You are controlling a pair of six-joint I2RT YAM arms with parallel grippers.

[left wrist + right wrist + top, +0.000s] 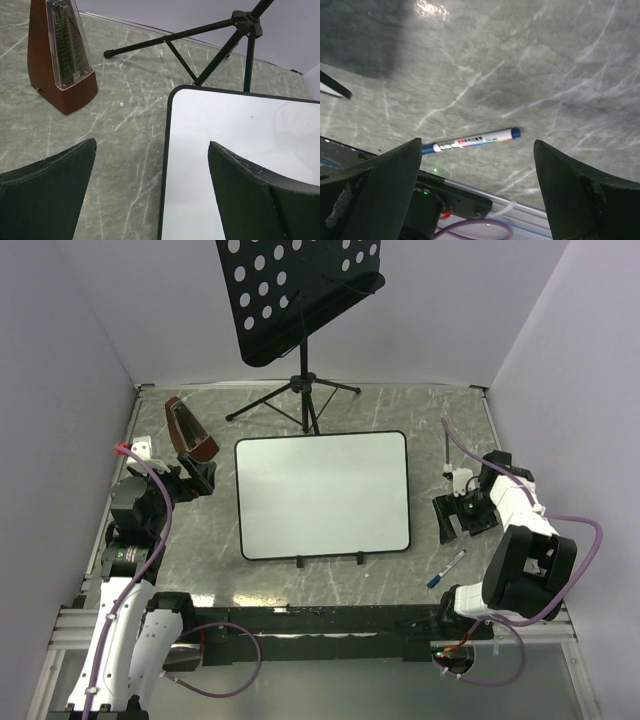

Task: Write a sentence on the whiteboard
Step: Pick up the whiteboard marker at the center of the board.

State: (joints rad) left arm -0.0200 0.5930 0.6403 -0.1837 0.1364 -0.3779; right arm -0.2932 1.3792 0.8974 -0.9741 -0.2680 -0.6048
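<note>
Grey surface (200,575): blank whiteboard (322,495) flat for writing; marker (446,568) at 4 o'clock by spread right hand (458,520); left hand (203,478) also spread, empty.

The grey, pale-veined stone surface (200,560) carries a whiteboard (322,495) lying flat near its middle, with two small black clips on the board's near long edge. A brown metronome (190,430) stands upright off the board's far left corner, apart from it, and the tripod feet of a black music stand (300,390) rest just behind the board's far edge. A white pen (446,568) with blue ends lies at an angle near the board's near right corner, not touching it.
</note>
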